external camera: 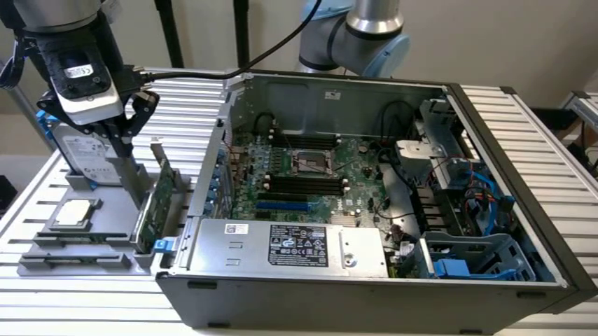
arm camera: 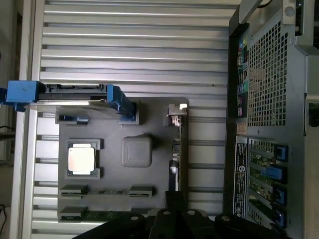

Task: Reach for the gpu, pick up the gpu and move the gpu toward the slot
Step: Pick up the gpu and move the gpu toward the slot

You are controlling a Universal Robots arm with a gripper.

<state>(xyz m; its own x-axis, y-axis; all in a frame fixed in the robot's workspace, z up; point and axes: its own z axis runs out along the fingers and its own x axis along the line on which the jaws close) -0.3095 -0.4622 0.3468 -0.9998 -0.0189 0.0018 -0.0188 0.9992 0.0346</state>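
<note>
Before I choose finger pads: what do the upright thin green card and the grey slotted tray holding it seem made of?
Green card: probably fibreglass circuit board, matte, component-studded; its silver end bracket looks metal. Grey tray: likely moulded plastic, uniformly matte.

Beside the computer case [external camera: 224,140], on the exterior view's left: just a narrow strip of bare table [external camera: 94,301] between its side wall and the green card [external camera: 164,192], upright on edge in the grey holder [external camera: 84,262]. Open air above the card. Farther from the case, a standing hard drive [external camera: 84,150] blocking that corner; low chip [external camera: 75,213] no hindrance. Inside the case, top open, floor crowded by cables [external camera: 402,203] and a metal box [external camera: 290,245].
</note>
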